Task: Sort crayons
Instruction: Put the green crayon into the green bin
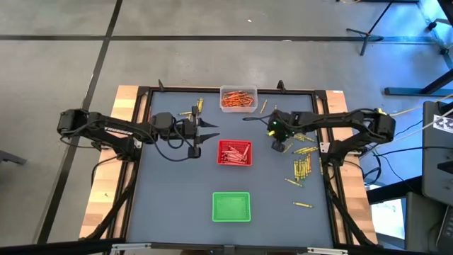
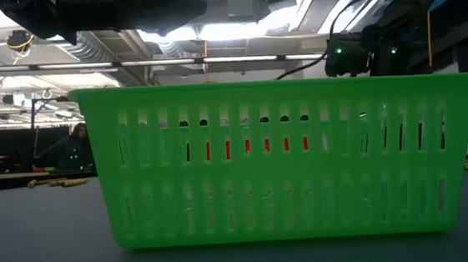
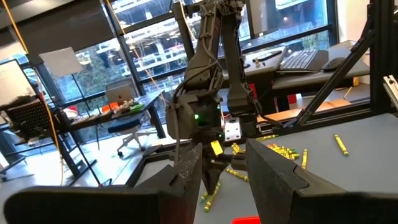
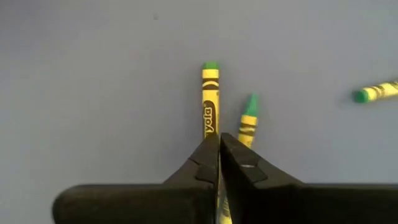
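The right gripper [image 4: 218,146] is seen with its fingers drawn together above the middle of a yellow-wrapped, green-tipped crayon [image 4: 210,99] that lies on the grey table [image 4: 93,74]. A second green-tipped crayon [image 4: 248,118] lies just beside the first, partly hidden behind one finger, and it cannot be told whether it is touched. In the high view this gripper [image 1: 277,145] is placed at the right of the red tray [image 1: 234,153], at the near edge of a scatter of loose crayons [image 1: 302,168].

The step in hand is judged to be the pick-up of one green crayon; no lift off the table is shown.

The next move is judged to call for a grip on the crayon and a straight lift, so that the neighbouring crayon is not dragged, and then a carry to the green tray [image 1: 231,207], which appears empty. Orange crayons are already held in the clear tray [image 1: 238,98], red ones in the red tray.

The left gripper [image 1: 200,134] hangs left of the red tray, its fingers [image 3: 186,177] a little apart and nothing between them.
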{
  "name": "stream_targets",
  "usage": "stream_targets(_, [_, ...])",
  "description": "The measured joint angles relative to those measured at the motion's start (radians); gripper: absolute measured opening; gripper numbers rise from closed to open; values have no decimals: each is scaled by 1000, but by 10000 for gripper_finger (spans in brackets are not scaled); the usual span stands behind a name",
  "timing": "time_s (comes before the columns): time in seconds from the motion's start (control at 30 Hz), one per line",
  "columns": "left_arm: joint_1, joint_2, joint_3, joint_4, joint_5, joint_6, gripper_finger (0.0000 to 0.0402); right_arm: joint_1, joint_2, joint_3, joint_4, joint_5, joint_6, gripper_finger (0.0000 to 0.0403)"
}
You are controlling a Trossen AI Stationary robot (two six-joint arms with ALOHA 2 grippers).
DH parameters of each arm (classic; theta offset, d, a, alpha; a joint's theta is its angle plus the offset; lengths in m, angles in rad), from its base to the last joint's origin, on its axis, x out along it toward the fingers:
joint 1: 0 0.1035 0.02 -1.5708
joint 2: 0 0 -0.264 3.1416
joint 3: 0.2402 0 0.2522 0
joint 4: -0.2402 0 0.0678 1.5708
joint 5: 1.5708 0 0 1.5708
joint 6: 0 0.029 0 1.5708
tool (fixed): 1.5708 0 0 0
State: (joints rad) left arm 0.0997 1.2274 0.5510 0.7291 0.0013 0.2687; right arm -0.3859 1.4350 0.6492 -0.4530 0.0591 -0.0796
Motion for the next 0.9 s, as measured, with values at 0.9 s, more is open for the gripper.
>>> stream_targets(0.9, [-5, 0, 0, -3, 0, -6, 109, -1, 61, 10, 42, -114, -34, 111])
